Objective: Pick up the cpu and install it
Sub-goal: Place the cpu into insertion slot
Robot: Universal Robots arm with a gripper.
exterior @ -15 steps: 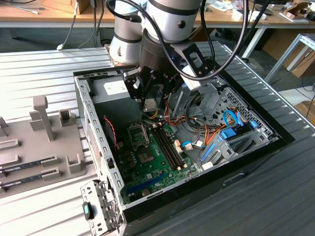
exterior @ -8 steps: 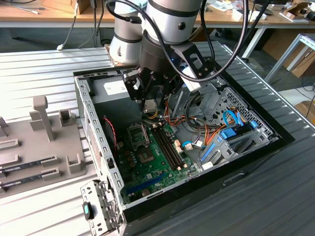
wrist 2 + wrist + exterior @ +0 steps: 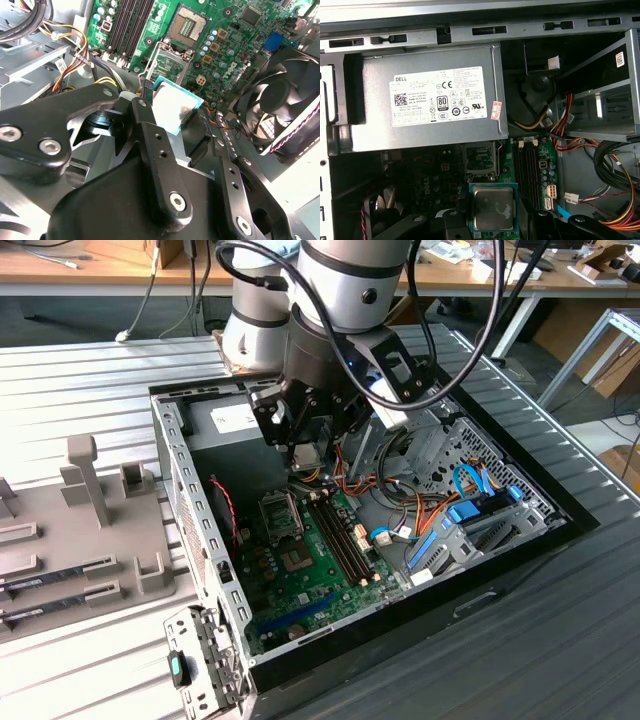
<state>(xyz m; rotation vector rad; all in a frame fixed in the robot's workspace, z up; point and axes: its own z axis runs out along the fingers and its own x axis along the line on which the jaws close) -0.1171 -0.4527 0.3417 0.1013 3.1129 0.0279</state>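
The gripper (image 3: 304,446) hangs within the open computer case (image 3: 171,462), which lies on its side on a ribbed metal table (image 3: 95,370); its jaws are closed on the cpu (image 3: 307,454), one black finger pressed to each of two opposite edges; in the first wrist view the cpu (image 3: 492,207) shows its silvery square top with a thin green rim, clamped level in the gripper (image 3: 492,216); in the second wrist view the cpu (image 3: 176,106) sits between the fingers (image 3: 148,120) of the gripper (image 3: 175,119), raised above the green motherboard (image 3: 235,45) and touching none of it; the processor socket (image 3: 187,22) lies bare on the board, its metal frame swung open, apart from the chip; in the exterior view the socket (image 3: 280,512) lies below the gripper, with the long empty memory slots (image 3: 340,530) just beside it towards the exterior view's right; the grey power supply box (image 3: 425,105) stands near the socket (image 3: 480,159), against the case wall; a black fan (image 3: 280,105) sits at the board's edge; bundles of orange and yellow cable (image 3: 400,500) run across the drive bay; a grey fixture (image 3: 85,500) stands on the table at the exterior view's left, close beside the case.
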